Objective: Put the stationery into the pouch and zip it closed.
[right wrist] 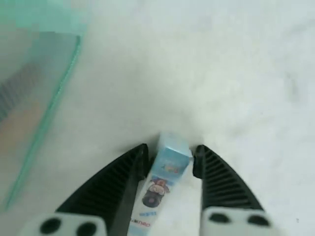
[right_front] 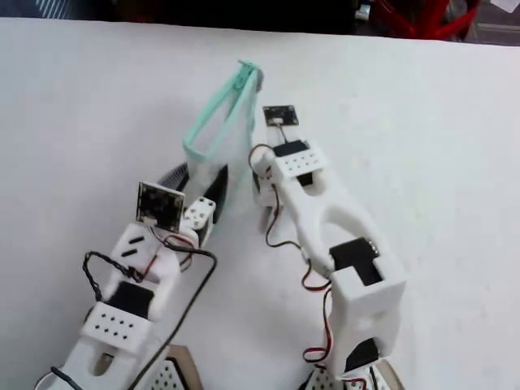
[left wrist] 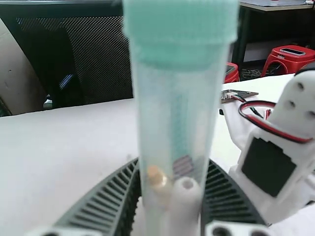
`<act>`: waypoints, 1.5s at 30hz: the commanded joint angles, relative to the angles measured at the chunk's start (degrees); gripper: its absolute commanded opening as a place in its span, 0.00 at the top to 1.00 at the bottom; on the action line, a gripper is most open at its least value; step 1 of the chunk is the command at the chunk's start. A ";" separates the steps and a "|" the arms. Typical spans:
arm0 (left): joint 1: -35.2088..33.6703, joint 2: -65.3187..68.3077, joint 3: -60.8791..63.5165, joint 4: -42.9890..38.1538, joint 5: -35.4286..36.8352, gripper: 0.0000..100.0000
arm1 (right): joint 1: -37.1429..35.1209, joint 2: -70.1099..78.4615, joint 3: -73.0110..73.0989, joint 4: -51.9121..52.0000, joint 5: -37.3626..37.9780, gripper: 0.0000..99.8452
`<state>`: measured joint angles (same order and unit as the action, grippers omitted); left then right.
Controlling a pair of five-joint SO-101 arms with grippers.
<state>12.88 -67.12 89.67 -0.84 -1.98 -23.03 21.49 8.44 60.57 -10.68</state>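
the left gripper (left wrist: 172, 167) is squeezing the see-through green pouch (right_front: 218, 138) and is holding it up tall in the upper middle of the high view, with the white table (right_front: 431, 122) all around. the right gripper (right wrist: 170, 153) is pinching a small blue piece of stationery (right wrist: 167, 169) between its two black fingers (right wrist: 123, 182), just to the right of the pouch.
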 commanded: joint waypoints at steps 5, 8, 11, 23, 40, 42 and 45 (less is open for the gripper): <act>0.84 -0.31 -0.26 -1.05 -0.53 0.83 | 1.45 -0.13 -2.64 -1.63 0.09 0.92; 0.84 -0.31 -0.26 -1.05 -0.53 0.83 | 2.33 -0.13 -2.64 -1.45 0.09 0.94; 0.84 -0.31 -0.26 -1.05 -0.53 0.83 | 4.26 -0.84 -2.73 -1.19 0.09 0.98; 1.01 -0.40 -0.26 -1.05 -0.18 0.83 | 9.89 -11.38 0.26 1.63 0.09 0.98; 9.10 -0.04 -9.05 -0.62 1.41 0.88 | 13.85 -20.97 20.04 -19.03 0.09 0.98; 10.15 0.04 -10.81 -0.62 1.41 0.88 | 13.93 -20.97 20.04 -19.03 0.09 0.98; 12.35 0.13 -13.45 -0.53 1.41 0.88 | 13.93 -20.97 20.04 -19.03 0.09 0.98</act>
<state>22.73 -66.95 82.20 -0.66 -1.01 -9.58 3.47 28.75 42.29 -10.59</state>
